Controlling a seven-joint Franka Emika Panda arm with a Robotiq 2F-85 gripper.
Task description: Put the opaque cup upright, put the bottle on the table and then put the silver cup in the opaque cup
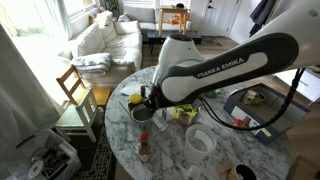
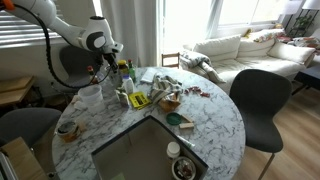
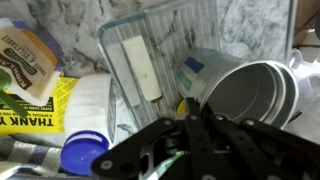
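Note:
The silver cup [image 3: 245, 95] fills the right of the wrist view, its mouth toward the camera; in an exterior view the silver cup [image 1: 140, 113] stands just below my gripper [image 1: 148, 100]. My gripper [image 3: 190, 108] is shut, its fingertips against the cup's lower-left rim; whether the wall is pinched is hidden. The opaque cup [image 1: 200, 140] stands upright on the marble table, apart from my gripper; in an exterior view the opaque cup [image 2: 88, 97] is near my gripper [image 2: 112, 66]. A bottle [image 1: 145, 148] stands on the table near its front edge.
A clear ribbed container [image 3: 150, 50], a yellow packet [image 3: 30, 110] and a blue cap [image 3: 85, 150] crowd the cup's left. A small bowl [image 1: 240, 172] and a tin [image 2: 182, 165] sit near table edges. A wooden chair [image 1: 75, 90] and black chair [image 2: 255, 100] stand alongside.

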